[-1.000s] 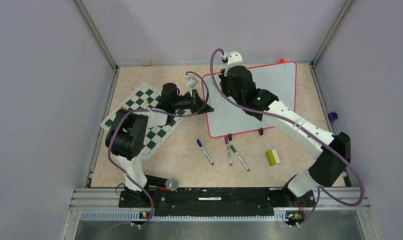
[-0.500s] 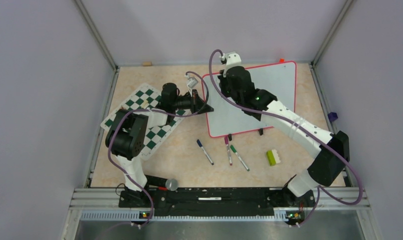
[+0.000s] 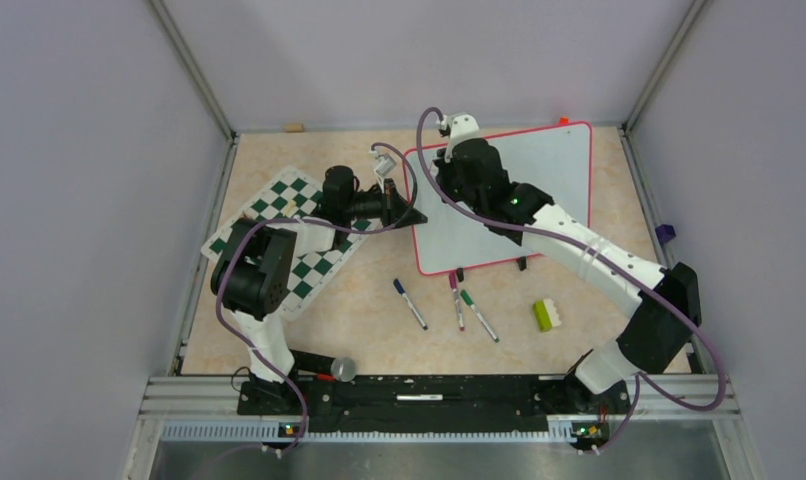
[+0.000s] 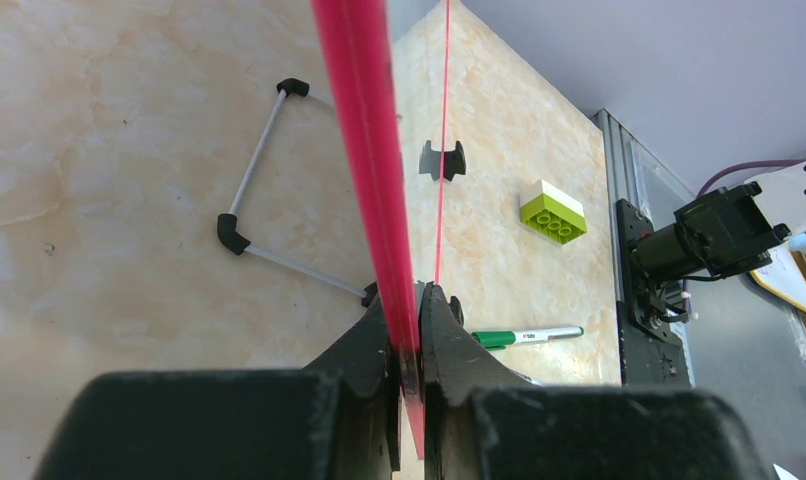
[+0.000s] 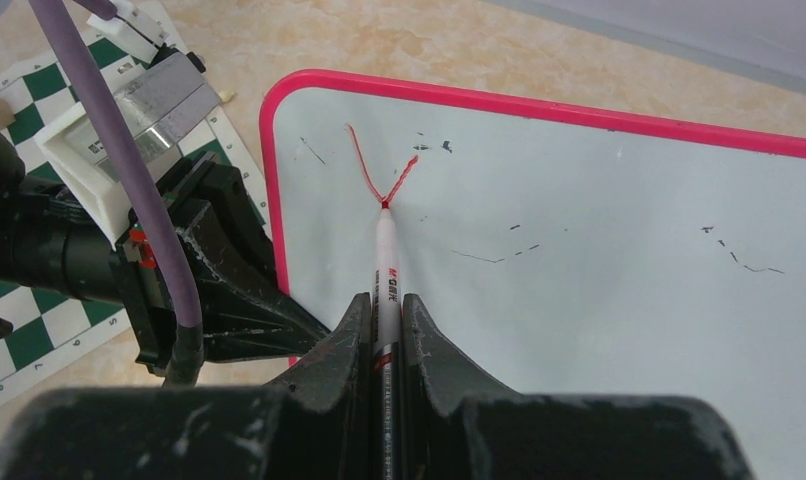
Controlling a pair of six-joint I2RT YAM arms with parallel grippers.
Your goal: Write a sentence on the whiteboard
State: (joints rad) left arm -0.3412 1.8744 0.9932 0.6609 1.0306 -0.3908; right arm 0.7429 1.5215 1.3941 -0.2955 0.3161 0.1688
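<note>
The whiteboard [image 3: 549, 165], glossy white with a red-pink frame, stands tilted at the back centre of the table; it also shows in the right wrist view [image 5: 599, 230]. My left gripper [image 3: 411, 213] is shut on its left frame edge [image 4: 364, 150], holding it. My right gripper [image 5: 383, 315] is shut on a white marker with a red tip [image 5: 386, 255]. The tip touches the board near its upper left corner, at the bottom of a red V-shaped stroke [image 5: 379, 175]. In the top view the right gripper [image 3: 457, 165] hangs over that corner.
A green-and-white chess mat [image 3: 289, 235] lies left under the left arm. Three markers lie in front of the board: blue [image 3: 410, 304], purple [image 3: 456, 300], green [image 3: 479, 315]. A green-and-white brick [image 3: 547, 315] lies right of them. Faint old marks dot the board.
My right gripper has shifted slightly down and toward me over the board's upper left corner with the marker. The left arm and board have not moved.
</note>
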